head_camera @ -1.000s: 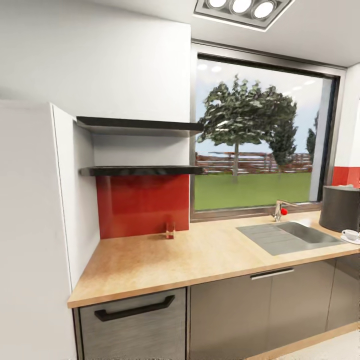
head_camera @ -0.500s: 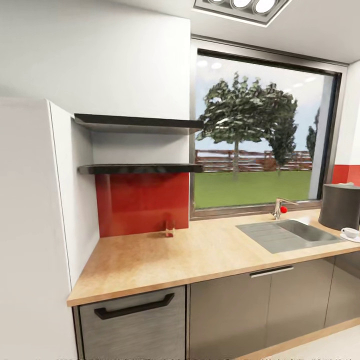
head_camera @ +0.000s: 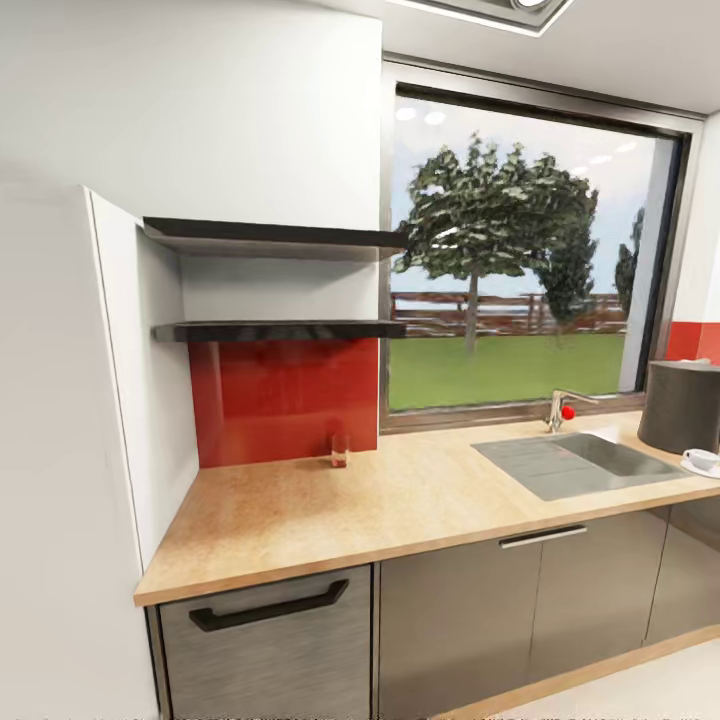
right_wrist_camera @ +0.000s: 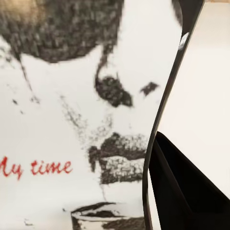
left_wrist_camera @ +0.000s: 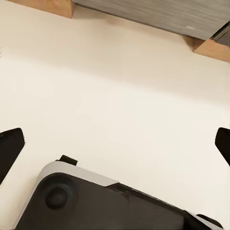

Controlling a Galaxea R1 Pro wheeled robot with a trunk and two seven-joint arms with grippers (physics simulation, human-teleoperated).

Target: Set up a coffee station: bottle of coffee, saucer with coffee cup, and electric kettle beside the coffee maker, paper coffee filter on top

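Observation:
The kitchen countertop (head_camera: 330, 520) runs across the head view with its steel sink (head_camera: 580, 462) set in at the right. At the far right stands the dark grey coffee maker (head_camera: 682, 405). Just in front of it the white coffee cup (head_camera: 702, 459) sits on the saucer (head_camera: 690, 468). In the right wrist view the bottle of coffee (right_wrist_camera: 72, 124) is very close, showing a pale label with a dark sketch of a face and red words "My time". My right gripper (right_wrist_camera: 115, 191) is shut on it, one dark finger (right_wrist_camera: 187, 196) against its glass side. My left gripper (left_wrist_camera: 115, 143) hangs open over pale floor.
Two dark wall shelves (head_camera: 270, 330) hang above a red backsplash (head_camera: 285, 400), left of the window. A small clear glass item (head_camera: 340, 450) stands on the counter by the backsplash. A tall white unit (head_camera: 60, 450) borders the counter's left end. Grey cabinet fronts (head_camera: 460, 620) lie below.
The whole head picture has shifted: the ceiling light has slid almost out at the top, so the camera moved. Nothing on the counter has moved.

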